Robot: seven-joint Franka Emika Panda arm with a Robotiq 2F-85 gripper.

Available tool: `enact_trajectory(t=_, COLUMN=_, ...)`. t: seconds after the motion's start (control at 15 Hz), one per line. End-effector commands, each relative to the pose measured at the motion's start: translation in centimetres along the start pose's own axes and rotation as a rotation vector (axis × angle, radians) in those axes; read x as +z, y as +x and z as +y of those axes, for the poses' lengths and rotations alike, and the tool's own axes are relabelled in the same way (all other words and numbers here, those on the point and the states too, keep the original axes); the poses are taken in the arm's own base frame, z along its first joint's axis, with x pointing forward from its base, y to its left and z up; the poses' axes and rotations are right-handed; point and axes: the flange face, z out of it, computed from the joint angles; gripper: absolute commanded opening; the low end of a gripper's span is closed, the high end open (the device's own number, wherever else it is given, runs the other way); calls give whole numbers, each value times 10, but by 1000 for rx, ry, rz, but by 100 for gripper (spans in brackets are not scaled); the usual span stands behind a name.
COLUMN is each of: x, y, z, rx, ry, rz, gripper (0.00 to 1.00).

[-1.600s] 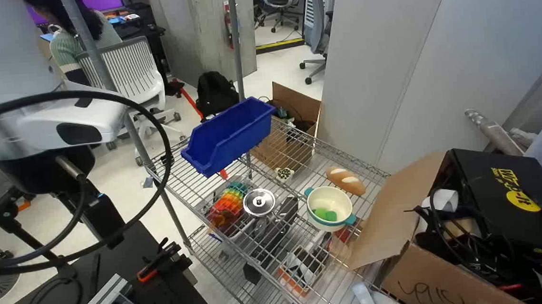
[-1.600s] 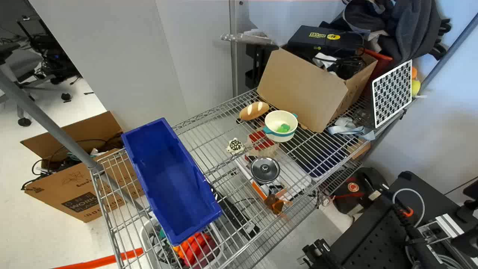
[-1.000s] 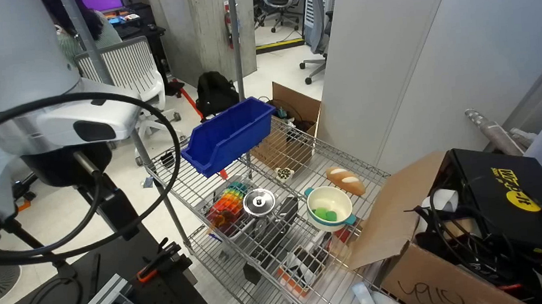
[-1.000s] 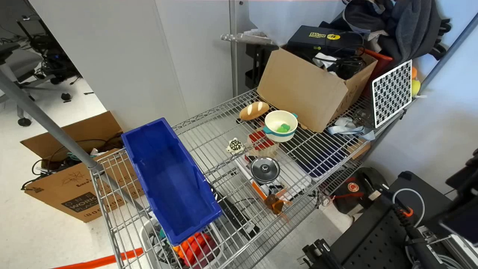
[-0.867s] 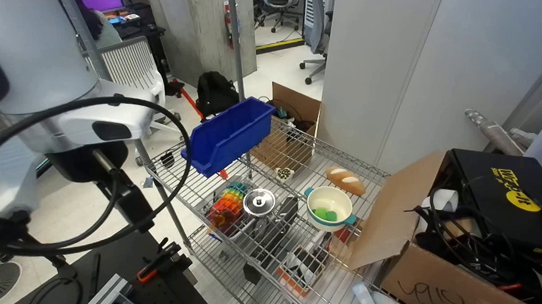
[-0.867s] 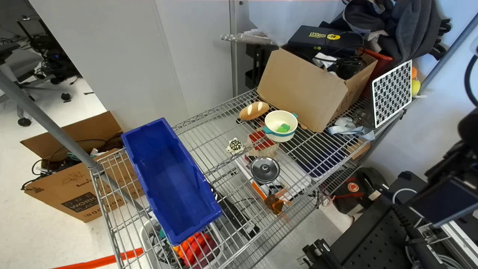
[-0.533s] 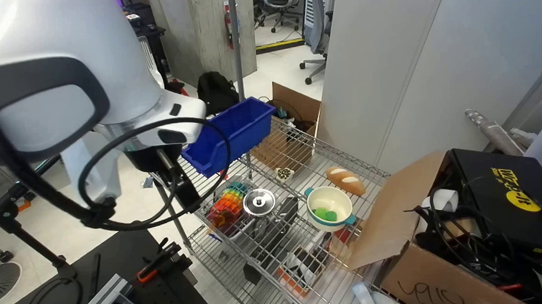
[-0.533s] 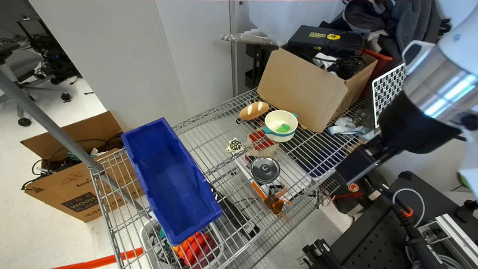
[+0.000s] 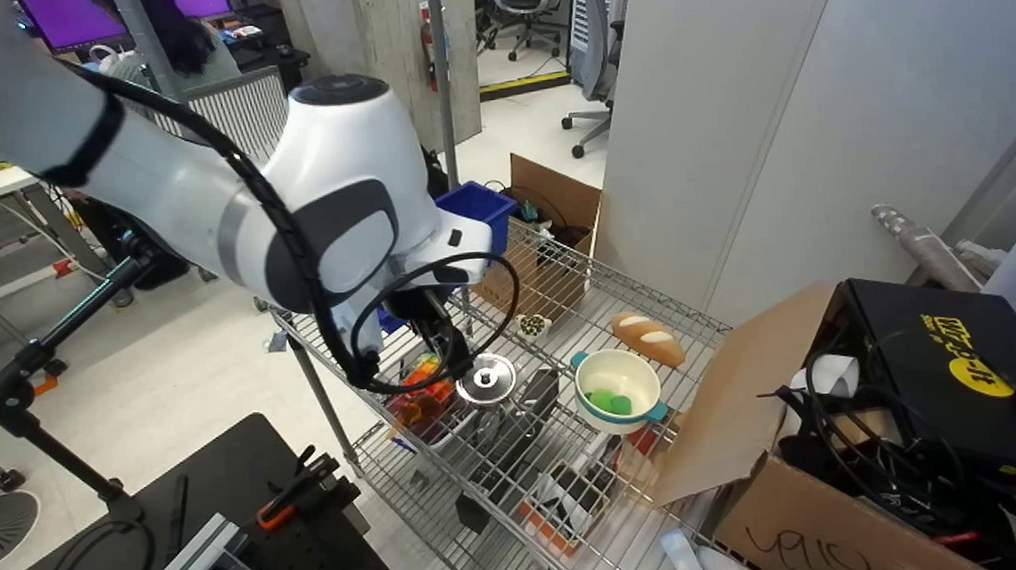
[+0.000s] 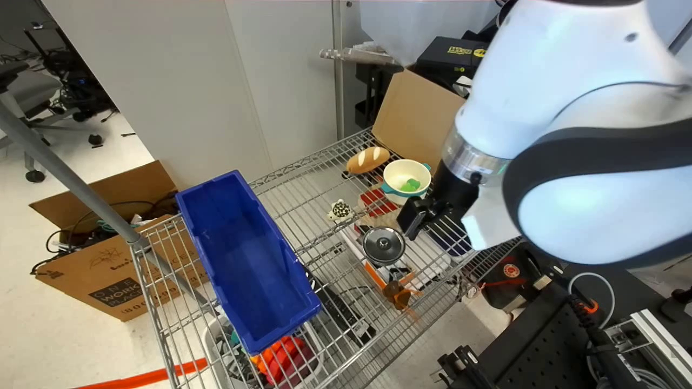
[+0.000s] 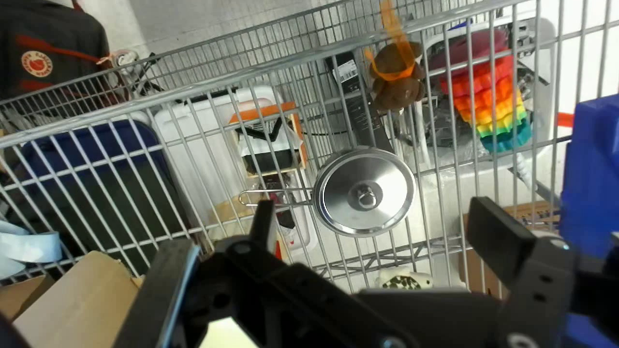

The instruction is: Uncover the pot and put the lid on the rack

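On one rack (image 11: 193,87), one lid (image 11: 363,191) covers one pot (image 11: 317,187) near two spread fingers (image 11: 498,239).

A concrete pillar (image 9: 378,26) and grey wall (image 9: 728,100) border pale floor (image 9: 200,360).

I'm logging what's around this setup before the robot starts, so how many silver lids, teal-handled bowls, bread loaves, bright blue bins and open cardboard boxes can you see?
Silver lids: 1
Teal-handled bowls: 1
Bread loaves: 1
Bright blue bins: 1
Open cardboard boxes: 2
Total: 6
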Motion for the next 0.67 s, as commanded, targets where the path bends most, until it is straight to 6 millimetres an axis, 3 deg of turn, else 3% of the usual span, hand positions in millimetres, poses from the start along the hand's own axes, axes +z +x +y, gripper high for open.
enact_trajectory(t=0.0, x=61, y=51, z=-19, rx=48, ry=-39, rz=-23, gripper=100)
enact_trajectory(t=0.33, x=123, y=86, z=-38, rx=85, ry=-76, rz=-73, gripper=100)
enact_trajectory(t=0.6, x=146, y=95, z=-51, rx=85, ry=-95, rz=-105, gripper=100)
